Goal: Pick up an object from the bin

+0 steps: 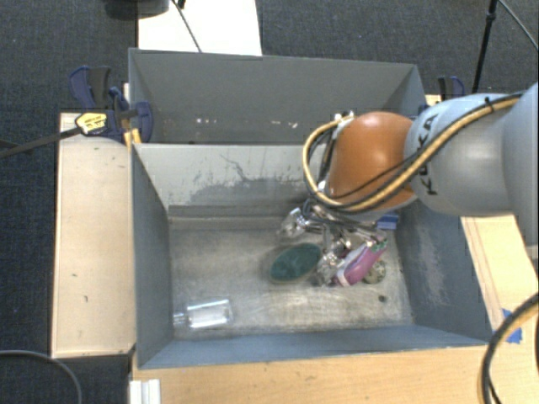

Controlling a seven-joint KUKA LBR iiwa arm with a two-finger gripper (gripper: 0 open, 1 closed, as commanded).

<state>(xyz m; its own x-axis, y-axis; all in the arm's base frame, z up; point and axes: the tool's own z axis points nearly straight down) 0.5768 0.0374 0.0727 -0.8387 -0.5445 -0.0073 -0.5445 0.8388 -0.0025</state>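
gripper [330,247] low at right-centre of bin [253,99] floor, between dark green lump [293,264] and pink piece [362,263], close to both. clear vial [202,314] front-left, well apart.

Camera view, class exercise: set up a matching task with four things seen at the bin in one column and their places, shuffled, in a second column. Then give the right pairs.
Things
1. dark green lump
2. clear plastic container
3. pink-purple item
4. orange wrist cover

Places
A. lower-left corner of the bin floor
B. on the robot, above the floor
C. middle of the floor
D. just right of the green lump

Pairs: 1-C, 2-A, 3-D, 4-B
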